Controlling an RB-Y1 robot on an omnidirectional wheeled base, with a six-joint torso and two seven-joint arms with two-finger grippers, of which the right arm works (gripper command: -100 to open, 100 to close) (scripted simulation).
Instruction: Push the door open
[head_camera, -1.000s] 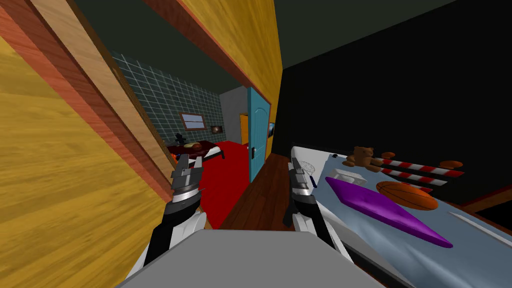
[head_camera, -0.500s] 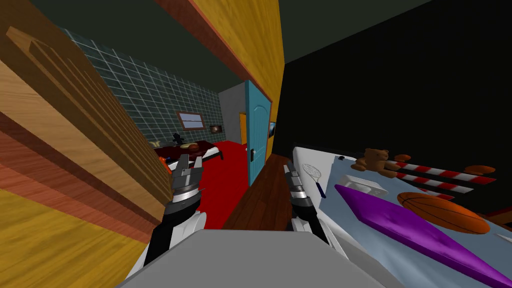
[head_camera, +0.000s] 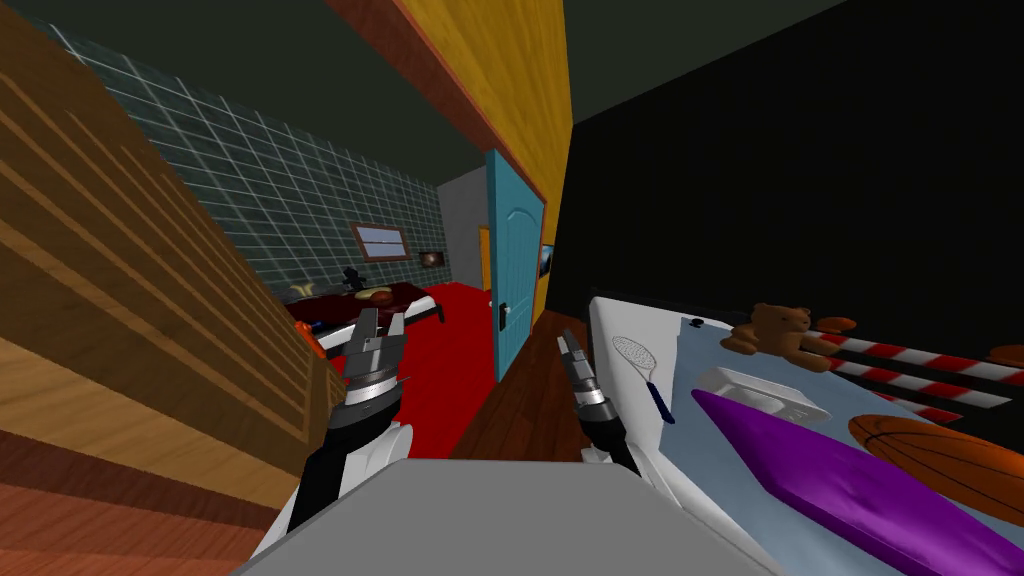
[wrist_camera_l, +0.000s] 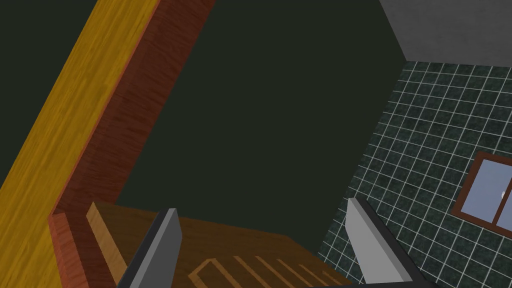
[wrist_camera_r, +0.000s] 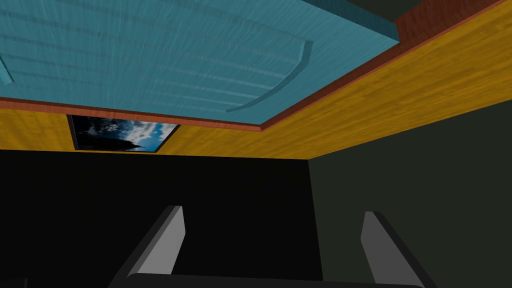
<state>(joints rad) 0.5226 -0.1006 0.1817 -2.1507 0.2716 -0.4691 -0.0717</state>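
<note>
The brown panelled door (head_camera: 150, 330) takes up the left of the head view, swung away from its red-brown frame (head_camera: 440, 90). My left gripper (head_camera: 376, 328) stands open just beside the door's near edge; I cannot tell whether it touches. In the left wrist view the door's top (wrist_camera_l: 235, 260) lies low between and behind the open left gripper (wrist_camera_l: 265, 240). My right gripper (head_camera: 568, 348) is held forward over the wooden floor strip, apart from the door. The right wrist view shows the right gripper (wrist_camera_r: 272, 240) open and holding nothing.
A teal door (head_camera: 512, 270) stands ajar ahead, beyond a red carpet (head_camera: 450, 340). Close on my right is a bed (head_camera: 720, 470) with a purple cushion (head_camera: 850, 480), teddy bear (head_camera: 780, 330), basketball (head_camera: 940, 455) and racket (head_camera: 640, 365). A black area lies behind it.
The whole view has shifted as I moved forward. The brown door's panelled face now covers the left where yellow wall showed. The bed is nearer, and my right gripper sits lower.
</note>
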